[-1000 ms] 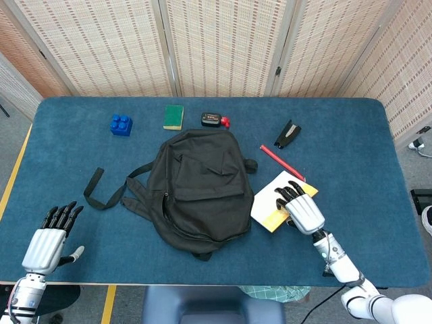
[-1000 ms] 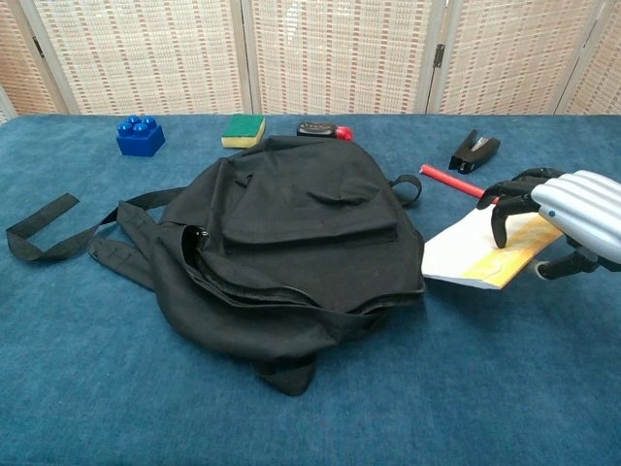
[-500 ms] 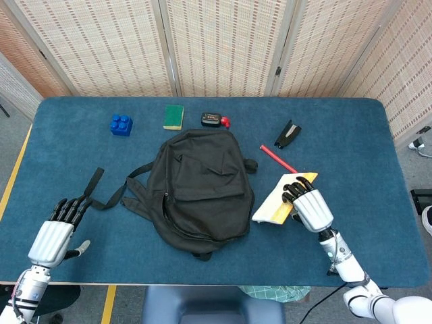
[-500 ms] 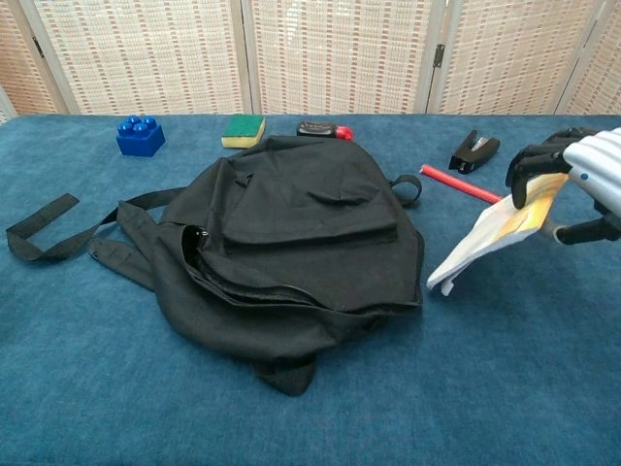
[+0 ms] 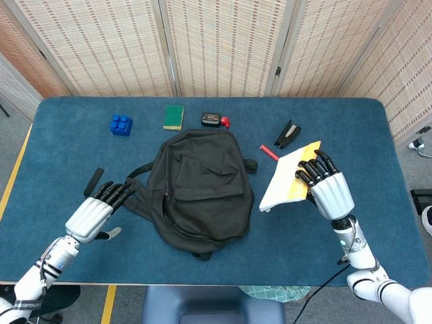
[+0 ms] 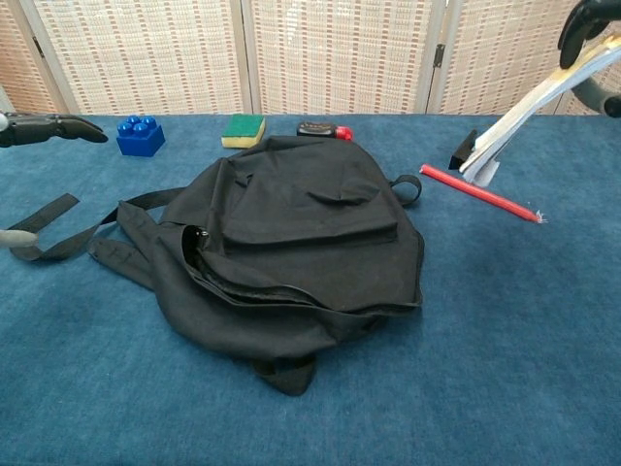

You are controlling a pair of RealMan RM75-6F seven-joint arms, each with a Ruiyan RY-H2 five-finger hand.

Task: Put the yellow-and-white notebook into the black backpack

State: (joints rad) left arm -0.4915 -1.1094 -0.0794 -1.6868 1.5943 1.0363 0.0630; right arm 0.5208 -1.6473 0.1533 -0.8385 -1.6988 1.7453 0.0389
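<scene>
Blue felt covers the table (image 5: 61, 162) under my arms. Near its middle lies the black backpack (image 5: 200, 190). My right hand (image 5: 327, 187) grips the yellow-and-white notebook (image 5: 289, 176), tilted in the air beside it. My left hand (image 5: 94, 213) hovers empty, fingers spread, by the strap (image 5: 101, 193).

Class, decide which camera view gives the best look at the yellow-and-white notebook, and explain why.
The head view: the notebook shows nearly whole, its cover facing the camera, held by the right hand. The chest view shows it only edge-on, a tilted sliver at the frame's top right.
</scene>
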